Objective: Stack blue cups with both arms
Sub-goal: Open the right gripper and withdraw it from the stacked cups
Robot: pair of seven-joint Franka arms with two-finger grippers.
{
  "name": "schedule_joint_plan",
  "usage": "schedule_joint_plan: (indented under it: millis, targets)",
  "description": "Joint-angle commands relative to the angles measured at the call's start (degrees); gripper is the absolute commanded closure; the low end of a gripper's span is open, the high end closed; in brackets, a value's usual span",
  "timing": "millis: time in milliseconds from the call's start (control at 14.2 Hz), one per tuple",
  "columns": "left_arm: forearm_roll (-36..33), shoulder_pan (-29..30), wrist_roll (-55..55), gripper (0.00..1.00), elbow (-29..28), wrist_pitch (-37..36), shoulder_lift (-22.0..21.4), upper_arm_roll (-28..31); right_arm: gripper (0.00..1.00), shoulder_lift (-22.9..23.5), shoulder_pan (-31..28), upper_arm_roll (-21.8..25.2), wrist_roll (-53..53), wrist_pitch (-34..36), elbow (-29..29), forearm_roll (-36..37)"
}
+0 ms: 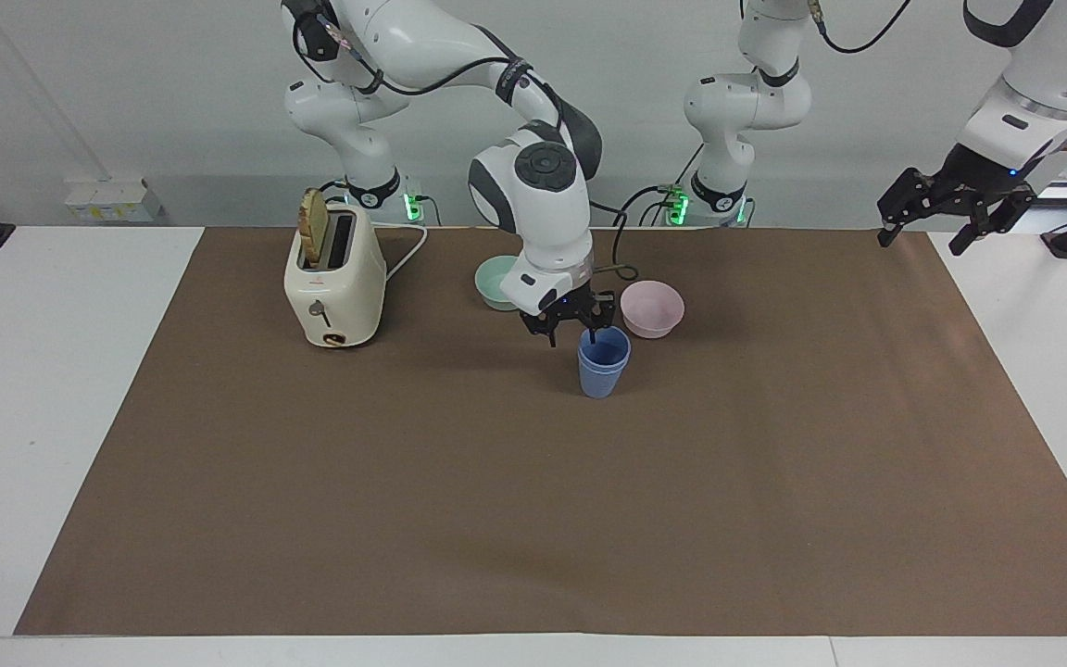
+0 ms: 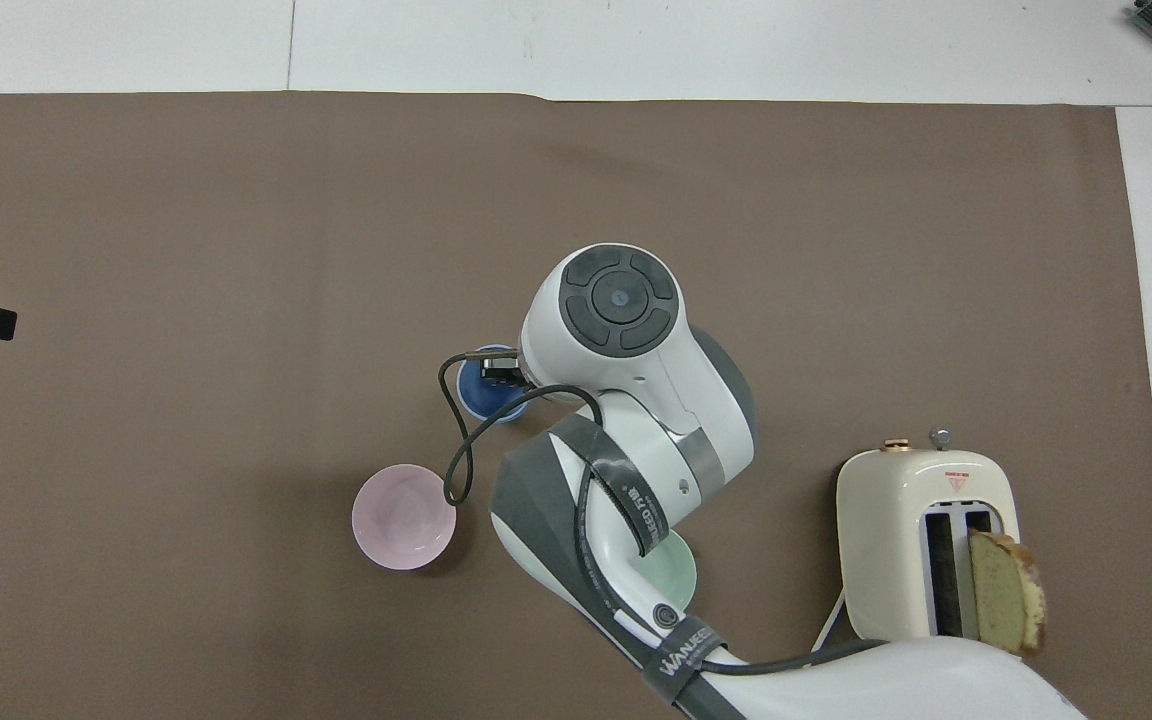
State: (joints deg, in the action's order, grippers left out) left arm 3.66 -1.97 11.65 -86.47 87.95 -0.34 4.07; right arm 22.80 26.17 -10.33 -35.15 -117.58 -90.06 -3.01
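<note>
Fingers of the right gripper (image 1: 573, 326) spread apart, holding nothing, one tip dipping into the top of the blue cups (image 1: 604, 360); left gripper (image 1: 952, 209) fingers likewise apart and empty, waiting over the left arm's end of the desk (image 1: 80, 389). Brown mat (image 1: 589, 519) covering the desk. Cream toaster (image 1: 334, 278), slice of bread (image 1: 313, 227) in one slot. Pink bowl (image 1: 652, 308), just beside the cups, nearer the robots. Mint-green bowl (image 1: 495, 281), partly hidden by the right arm. Blue cups: nested as one stack, upright, mid-mat.
</note>
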Motion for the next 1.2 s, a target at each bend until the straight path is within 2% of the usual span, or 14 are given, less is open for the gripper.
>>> schedule_joint_plan:
  millis: [0, 211, 352, 704, 1127]
  targets:
    - [0.1, -0.1, -0.4, 0.0, -0.2, -0.8, -0.8, 0.1, 0.0, -1.1, -1.1, -0.2, -0.1, 0.5, -0.2, 1.1]
    - [0.1, -0.1, -0.4, 0.0, -0.2, -0.8, -0.8, 0.1, 0.0, -4.9, -4.1, -0.1, 0.9, 6.1, 0.0, 1.2]
    - [0.1, -0.1, -0.5, 0.0, -0.2, -0.8, -0.8, 0.1, 0.0, -8.2, -7.9, 0.1, 5.9, 12.3, 0.0, 1.2]
    - [0.1, -0.1, -0.5, 0.0, -0.2, -0.8, -0.8, 0.1, 0.0, -15.5, -18.1, 0.2, 16.7, 21.2, 0.6, 3.5]
    - [0.1, -0.1, -0.5, 0.0, -0.2, -0.8, -0.8, 0.1, 0.0, -18.9, -27.1, 0.5, 29.7, 28.6, 3.4, 5.1]
